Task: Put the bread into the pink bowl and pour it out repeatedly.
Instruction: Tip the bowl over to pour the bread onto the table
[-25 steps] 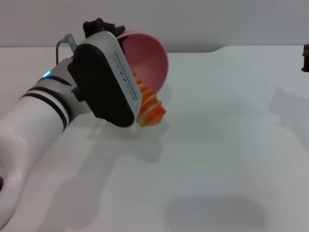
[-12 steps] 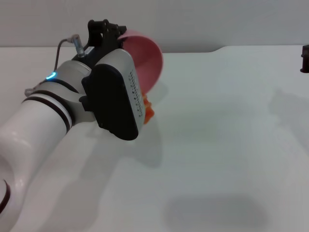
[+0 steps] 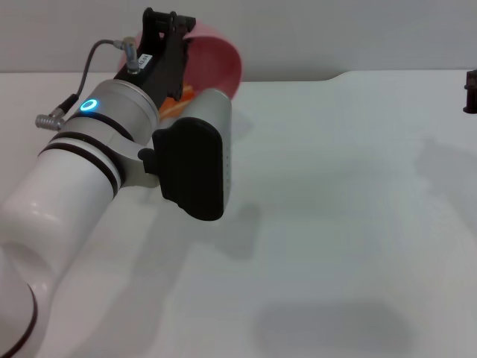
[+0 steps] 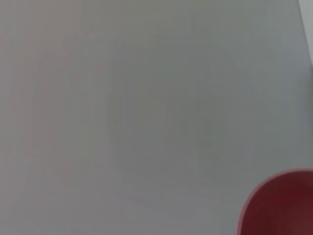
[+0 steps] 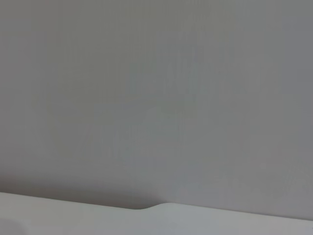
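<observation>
Left arm (image 3: pixel 82 171): seen in the head view entering from the lower left edge and reaching up and away across the table (image 3: pixel 343 209). The white forearm with black bands is followed by a wrist ring with a lit blue mark, and a black-and-grey housing hangs off the wrist toward the table. A grey cable loops above the wrist.

Left gripper (image 3: pixel 165 37): black, raised at the far end of the arm, set against the near rim of the bowl (image 3: pixel 218 63). The bowl is held up off the table by it, so the claw is taken as clenched on the rim; the fingertips themselves are hidden behind the gripper body.

Bowl: pink, glossy, lifted near the table's far edge and tipped with its opening toward the arm. Only its upper and right-hand wall is visible past the gripper. In the left wrist view a dark red curved portion of it (image 4: pixel 281 205) is shown in one corner against a plain grey wall.

Bread (image 3: pixel 179 104): a small orange patch is seen between the gripper and the wrist housing, just below the bowl's rim. Whether it lies inside the bowl or against it cannot be told.

Right gripper (image 3: pixel 471 89): a dark part only, at the right edge of the head view, well apart from the bowl. Whether it is released or clenched cannot be told.
</observation>
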Controlling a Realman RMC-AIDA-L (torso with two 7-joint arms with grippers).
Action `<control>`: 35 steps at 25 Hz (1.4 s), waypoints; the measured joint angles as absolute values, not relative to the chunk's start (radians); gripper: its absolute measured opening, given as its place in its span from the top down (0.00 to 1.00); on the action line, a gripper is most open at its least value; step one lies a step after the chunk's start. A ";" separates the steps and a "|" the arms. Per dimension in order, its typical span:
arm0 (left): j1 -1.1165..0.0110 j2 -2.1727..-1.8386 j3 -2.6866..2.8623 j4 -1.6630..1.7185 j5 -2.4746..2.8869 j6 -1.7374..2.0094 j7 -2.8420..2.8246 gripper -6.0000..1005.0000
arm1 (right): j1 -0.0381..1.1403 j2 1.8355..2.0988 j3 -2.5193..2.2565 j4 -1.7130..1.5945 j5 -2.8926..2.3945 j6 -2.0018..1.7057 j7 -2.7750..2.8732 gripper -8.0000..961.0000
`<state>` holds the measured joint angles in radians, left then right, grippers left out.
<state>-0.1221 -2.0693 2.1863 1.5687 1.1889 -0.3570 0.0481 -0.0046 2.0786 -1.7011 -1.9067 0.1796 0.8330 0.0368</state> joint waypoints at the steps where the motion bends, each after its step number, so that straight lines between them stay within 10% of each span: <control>1: -0.123 -2.069 2.191 1.565 1.221 -0.366 0.031 0.95 | -0.005 2.079 -1.701 -1.907 0.180 0.833 0.037 0.99; 18: -0.187 -2.068 2.194 1.552 1.284 -0.472 -0.258 0.95 | 0.012 2.077 -1.707 -1.906 0.183 0.841 0.037 0.99; 35: -0.306 -2.059 1.863 1.621 -0.025 -0.705 -0.199 0.95 | 0.049 2.073 -1.738 -1.848 0.218 0.852 0.037 0.99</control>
